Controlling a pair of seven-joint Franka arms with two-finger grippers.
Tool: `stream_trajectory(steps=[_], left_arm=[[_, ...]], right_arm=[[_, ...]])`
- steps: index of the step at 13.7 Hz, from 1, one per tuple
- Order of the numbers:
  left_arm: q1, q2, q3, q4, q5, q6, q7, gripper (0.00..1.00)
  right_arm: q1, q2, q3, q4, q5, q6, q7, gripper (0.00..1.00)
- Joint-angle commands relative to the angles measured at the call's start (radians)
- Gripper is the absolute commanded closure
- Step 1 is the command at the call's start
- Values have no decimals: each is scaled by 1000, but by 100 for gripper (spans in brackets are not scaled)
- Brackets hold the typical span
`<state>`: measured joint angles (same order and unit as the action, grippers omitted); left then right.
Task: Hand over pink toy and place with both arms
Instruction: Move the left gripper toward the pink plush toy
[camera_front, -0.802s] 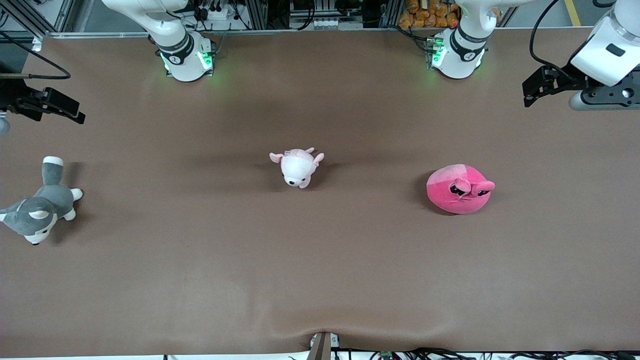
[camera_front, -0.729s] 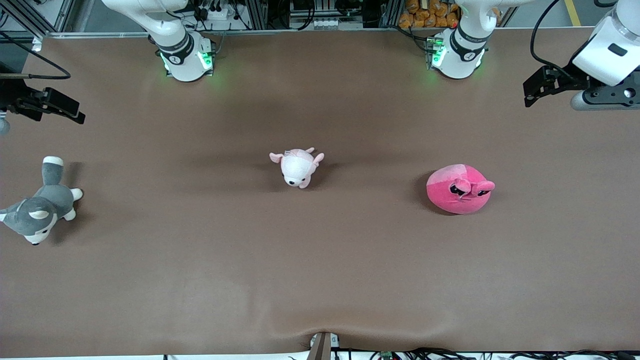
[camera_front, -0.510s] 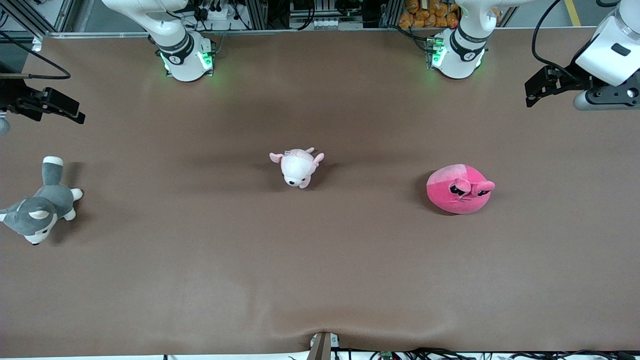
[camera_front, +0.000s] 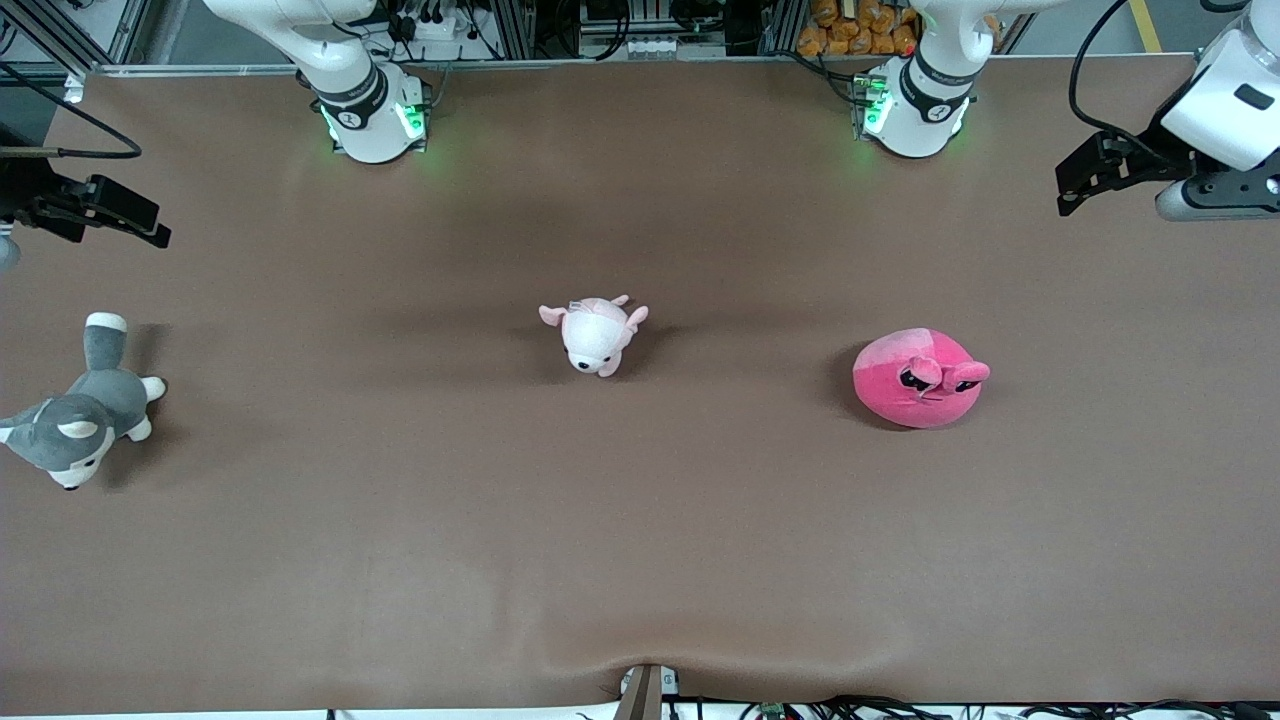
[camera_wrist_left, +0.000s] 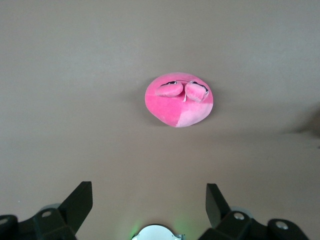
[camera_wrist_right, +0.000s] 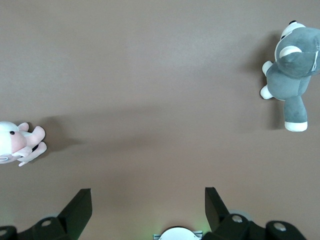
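You see one pink toy (camera_front: 920, 378) on the table, well apart from left gripper (camera_front: 1072, 187) | right gripper (camera_front: 150, 230) waits | both spread, empty | three plush toys, two arms

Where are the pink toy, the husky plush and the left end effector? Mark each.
pink toy (camera_front: 915, 385), front view, middle of its round body
husky plush (camera_front: 85, 415), front view, grey back
left end effector (camera_wrist_left: 149, 202), left wrist view, midway between its open fingertips

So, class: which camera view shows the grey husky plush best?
The right wrist view: the grey husky plush shows whole, with head, legs and tail. The front view has it smaller, at the frame's edge near the right arm's end. The left wrist view does not show it.
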<state>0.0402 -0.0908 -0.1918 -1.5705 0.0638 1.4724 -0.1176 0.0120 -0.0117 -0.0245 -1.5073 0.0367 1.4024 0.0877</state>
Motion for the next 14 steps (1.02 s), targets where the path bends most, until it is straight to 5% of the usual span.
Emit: stream_trajectory(steps=[1, 14], left_arm=[[7, 25, -3, 38, -4, -18, 18, 0], [40, 28, -2, 44, -9, -50, 6, 0]], right_arm=[[-3, 4, 5, 13, -8, -8, 10, 0], [-13, 4, 1, 18, -14, -6, 9, 0]])
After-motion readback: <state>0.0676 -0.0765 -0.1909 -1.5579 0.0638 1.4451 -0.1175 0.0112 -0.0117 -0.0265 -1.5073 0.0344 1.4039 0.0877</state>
